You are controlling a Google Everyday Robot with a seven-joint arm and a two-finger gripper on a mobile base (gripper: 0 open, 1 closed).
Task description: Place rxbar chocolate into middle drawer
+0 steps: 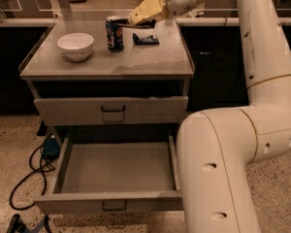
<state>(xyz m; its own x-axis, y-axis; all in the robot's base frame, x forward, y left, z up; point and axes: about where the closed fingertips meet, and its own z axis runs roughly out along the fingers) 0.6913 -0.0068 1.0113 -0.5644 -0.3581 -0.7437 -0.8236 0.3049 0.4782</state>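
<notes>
A: Two bars up there. Which is the rxbar chocolate (148,24)?
B: The dark brown one, pinched flat at the tips of the gripper (134,19), whose fingers are closed on it. It hangs above the cabinet top (136,62), just beside the soda can (114,34).
A: And the other?
B: The dark blue bar (145,39) lies on the top, beneath the gripper.
A: The middle drawer (111,203)?
B: Pulled open, well below both.

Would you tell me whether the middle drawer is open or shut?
Open: the middle drawer is pulled out, its floor in view. The gripper is above the cabinet top, by the can.
</notes>
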